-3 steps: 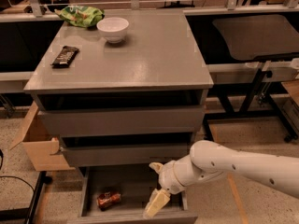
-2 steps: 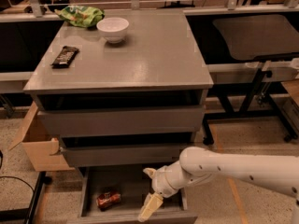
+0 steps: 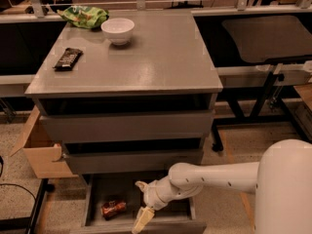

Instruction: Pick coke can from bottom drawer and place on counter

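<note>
The coke can lies on its side in the open bottom drawer, near its left side. My gripper hangs over the drawer's middle, just right of the can and apart from it. It is open and empty, with one cream fingertip pointing down at the drawer's front edge. The grey counter is the cabinet's top, well above the gripper.
On the counter stand a white bowl, a green chip bag and a dark candy bar. The two upper drawers overhang the bottom one. A cardboard box sits left of the cabinet. A dark table stands to the right.
My arm has moved left over the open bottom drawer, bringing the gripper closer to the coke can. The can has not moved.
</note>
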Action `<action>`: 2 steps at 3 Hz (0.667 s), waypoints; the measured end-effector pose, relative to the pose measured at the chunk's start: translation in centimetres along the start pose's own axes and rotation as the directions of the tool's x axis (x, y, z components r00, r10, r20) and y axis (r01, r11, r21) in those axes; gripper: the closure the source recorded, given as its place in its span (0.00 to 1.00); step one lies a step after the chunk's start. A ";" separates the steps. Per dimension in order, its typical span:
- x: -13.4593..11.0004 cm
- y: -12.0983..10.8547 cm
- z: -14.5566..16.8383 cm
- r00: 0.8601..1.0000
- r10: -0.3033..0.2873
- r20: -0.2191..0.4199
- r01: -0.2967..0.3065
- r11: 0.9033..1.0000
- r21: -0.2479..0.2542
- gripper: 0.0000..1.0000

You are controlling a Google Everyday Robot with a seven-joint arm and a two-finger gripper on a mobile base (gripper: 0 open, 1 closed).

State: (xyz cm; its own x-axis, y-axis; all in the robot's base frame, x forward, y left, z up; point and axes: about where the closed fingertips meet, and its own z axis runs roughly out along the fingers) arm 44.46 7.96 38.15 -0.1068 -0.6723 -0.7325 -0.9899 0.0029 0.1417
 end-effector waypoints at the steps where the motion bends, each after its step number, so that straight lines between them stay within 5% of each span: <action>1: 0.0 0.0 0.0 1.000 0.000 0.000 0.000 1.000 0.000 0.00; 2: 1.1 -0.7 1.2 1.000 0.006 -0.030 -0.006 1.000 -0.006 0.00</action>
State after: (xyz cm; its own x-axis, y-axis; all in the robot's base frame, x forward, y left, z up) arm 44.89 8.13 36.45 -0.1097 -0.6945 -0.7111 -0.9887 0.0026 0.1500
